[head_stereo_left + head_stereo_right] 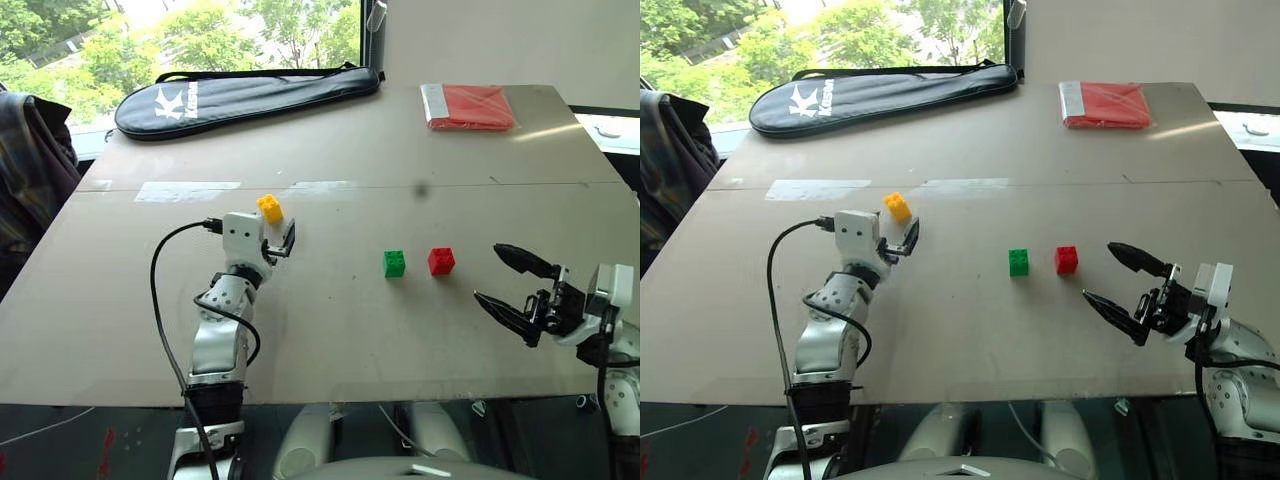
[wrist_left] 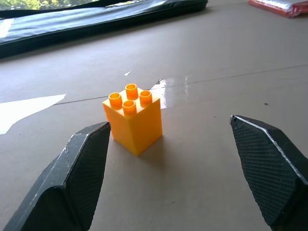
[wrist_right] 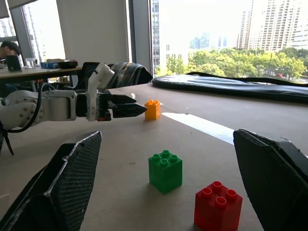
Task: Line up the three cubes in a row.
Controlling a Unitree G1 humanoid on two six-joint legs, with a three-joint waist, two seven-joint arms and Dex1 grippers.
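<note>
On a broad brown desk [image 1: 330, 330], we see the left hand [image 1: 283, 240] with its two black fingers spread apart and nothing between them, pointing level across the surface. The small yellow studded plastic cube [image 1: 270, 208] stands upright on the desk just beyond its fingertips, apart from them; in the left wrist view the same cube [image 2: 133, 118] sits nearer one finger [image 2: 82, 168] than the other, close to it though we cannot tell if they touch.

The right hand [image 1: 512, 283] hovers near the desk's front edge, its fingers also wide apart and empty. The small red studded plastic cube [image 1: 441, 261] lies a little ahead of it toward the left hand, and the small green studded plastic cube [image 1: 394, 263] stands just beside the red one, farther from the right hand, the two apart. The yellow cube lies well apart from that pair and farther up the desk.

Beyond both hands, a long black zipped racket bag [image 1: 245, 97] lies along the far edge, and a flat red packet [image 1: 468, 107] rests at the far corner on the right hand's side.
</note>
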